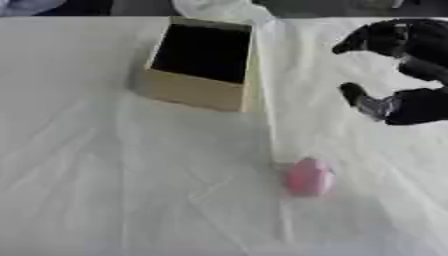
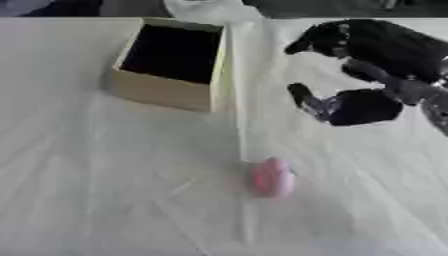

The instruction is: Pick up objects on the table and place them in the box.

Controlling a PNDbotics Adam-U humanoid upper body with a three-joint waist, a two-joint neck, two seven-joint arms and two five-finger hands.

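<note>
right hand (image 2: 367, 75) above table

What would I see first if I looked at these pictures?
First, the black robot right hand at the upper right, raised over the white-covered table with its fingers apart and holding nothing. Next, the small pink object lying alone near the middle front, and the tan open box with its dark inside at the back.

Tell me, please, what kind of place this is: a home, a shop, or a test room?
Most likely a test or lab setup, not a home. The table is covered in plain creased white sheeting, holding only an open box and one small pink object. The robot's black right hand hangs open above the table.
</note>
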